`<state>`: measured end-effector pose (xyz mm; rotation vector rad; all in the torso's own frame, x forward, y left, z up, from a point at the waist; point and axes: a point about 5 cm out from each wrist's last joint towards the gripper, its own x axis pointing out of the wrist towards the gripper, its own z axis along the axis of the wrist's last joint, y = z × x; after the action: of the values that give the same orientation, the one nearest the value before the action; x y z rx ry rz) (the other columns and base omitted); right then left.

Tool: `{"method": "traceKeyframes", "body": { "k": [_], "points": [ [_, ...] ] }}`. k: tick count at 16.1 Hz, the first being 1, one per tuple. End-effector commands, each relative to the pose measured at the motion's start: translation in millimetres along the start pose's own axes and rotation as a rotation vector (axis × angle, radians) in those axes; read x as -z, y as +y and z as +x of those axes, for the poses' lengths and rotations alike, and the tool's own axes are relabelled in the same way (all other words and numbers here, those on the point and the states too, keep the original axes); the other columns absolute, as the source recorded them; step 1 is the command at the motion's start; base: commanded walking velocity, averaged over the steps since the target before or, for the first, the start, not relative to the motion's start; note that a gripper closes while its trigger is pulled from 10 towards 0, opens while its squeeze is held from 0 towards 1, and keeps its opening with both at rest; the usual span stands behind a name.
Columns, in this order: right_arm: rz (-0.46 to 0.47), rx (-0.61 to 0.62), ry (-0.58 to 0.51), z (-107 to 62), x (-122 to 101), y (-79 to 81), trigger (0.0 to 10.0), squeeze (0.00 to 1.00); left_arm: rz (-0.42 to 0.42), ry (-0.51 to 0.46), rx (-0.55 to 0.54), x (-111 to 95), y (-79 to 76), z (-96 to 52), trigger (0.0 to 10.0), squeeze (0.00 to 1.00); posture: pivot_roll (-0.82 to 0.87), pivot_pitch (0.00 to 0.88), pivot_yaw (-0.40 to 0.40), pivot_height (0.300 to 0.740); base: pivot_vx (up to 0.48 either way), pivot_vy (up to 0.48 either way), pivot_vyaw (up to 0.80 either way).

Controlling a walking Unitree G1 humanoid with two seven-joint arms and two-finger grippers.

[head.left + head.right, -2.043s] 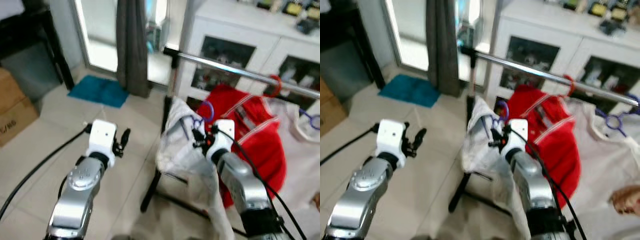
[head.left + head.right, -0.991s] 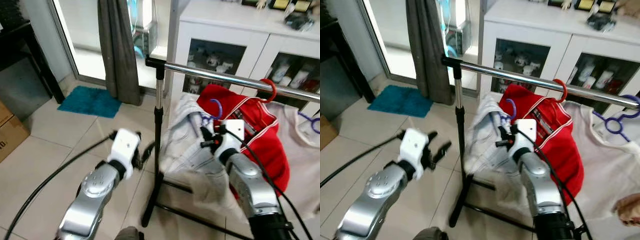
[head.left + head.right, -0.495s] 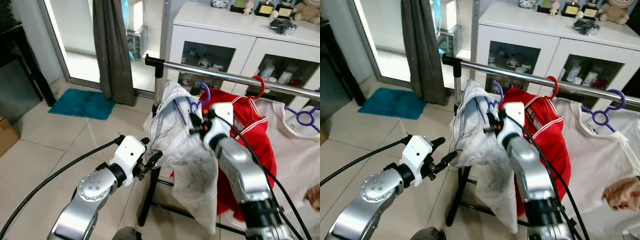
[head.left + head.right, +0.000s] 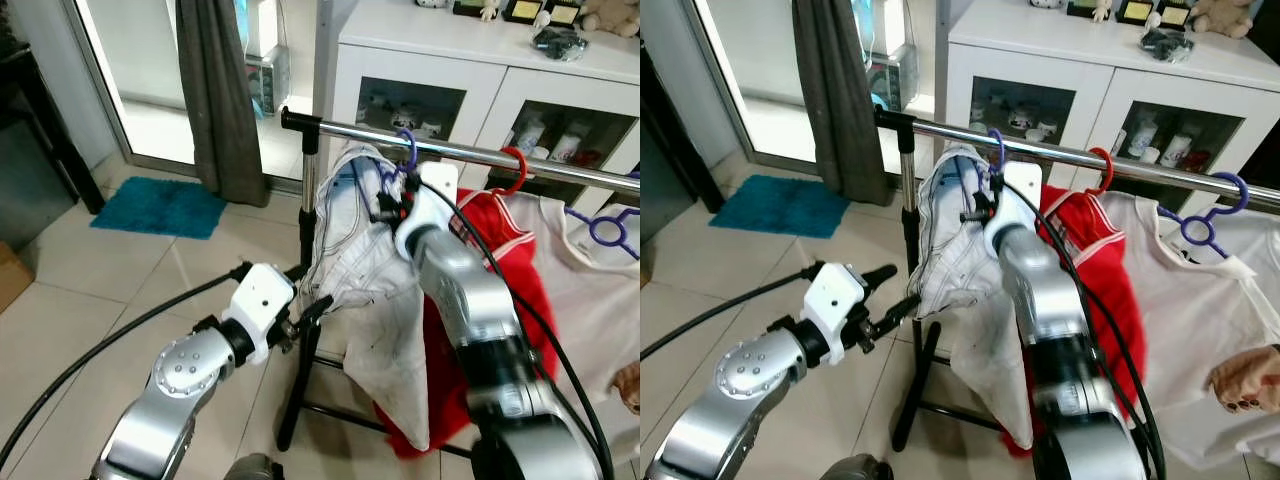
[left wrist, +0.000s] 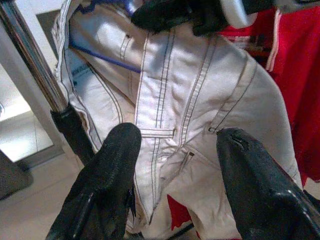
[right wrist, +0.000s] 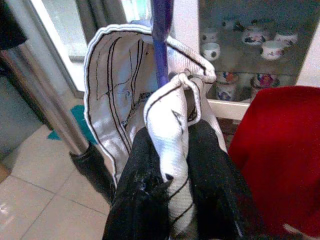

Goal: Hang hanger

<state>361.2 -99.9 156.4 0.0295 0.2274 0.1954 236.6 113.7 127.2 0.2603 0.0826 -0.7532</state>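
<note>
A purple hanger carries a white garment with dark stitching. My right gripper is shut on the hanger's neck and the cloth bunched around it. The hook is up at the silver rail, near its left end; I cannot tell whether it rests on the rail. My left gripper is open, low beside the garment's left edge. In the left wrist view its fingers stand apart in front of the white cloth.
A red garment on a red hanger and a white shirt on a purple hanger hang further right. The rack's upright pole stands by my left gripper. Behind are a white cabinet, a grey curtain and a teal mat. A brown print on the white shirt is at the right.
The view has shifted. My right gripper has lifted the hanger and garment from below the rail up to it. My left gripper has come in close to the garment's left edge.
</note>
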Motion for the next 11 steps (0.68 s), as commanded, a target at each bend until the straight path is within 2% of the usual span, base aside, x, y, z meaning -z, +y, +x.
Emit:
{"method": "traceKeyframes", "body": {
  "k": [1, 5, 8, 10, 11],
  "points": [
    [0.014, 0.023, -0.026, 5.7, -16, -2.9, 10.0, 0.0, 0.013, -0.016, -0.003, -4, 3.8, 0.0, 10.0, 0.0, 0.16, 0.0, -0.029, 0.74, 0.0, 0.0, 0.0],
    [-0.026, 0.019, 0.014, 18.2, -23, 0.4, 10.0, 0.0, 0.028, -0.021, -0.023, -6, 8.3, -2.1, 10.0, 0.0, 0.17, 0.0, -0.038, 0.74, 0.0, 0.0, 0.0],
    [-0.089, -0.052, 0.09, 21.0, -14, 10.7, 10.0, 0.0, 0.031, -0.047, -0.049, -9, 11.7, -4.4, 10.0, 0.0, 0.18, 0.0, -0.044, 0.74, 0.0, 0.0, 0.0],
    [-0.066, -0.083, 0.089, 19.5, -7, 12.5, 10.0, 0.0, 0.034, -0.048, -0.056, -10, 13.4, -3.8, 10.0, 0.0, 0.18, 0.0, -0.041, 0.74, 0.0, 0.0, 0.0],
    [-0.068, -0.084, 0.089, 18.3, -3, 10.1, 10.0, 0.36, 0.033, -0.053, -0.061, -10, 14.0, -2.9, 10.0, 0.0, 0.17, 0.0, -0.039, 0.74, 0.0, 0.0, 0.0]
  ]
}}
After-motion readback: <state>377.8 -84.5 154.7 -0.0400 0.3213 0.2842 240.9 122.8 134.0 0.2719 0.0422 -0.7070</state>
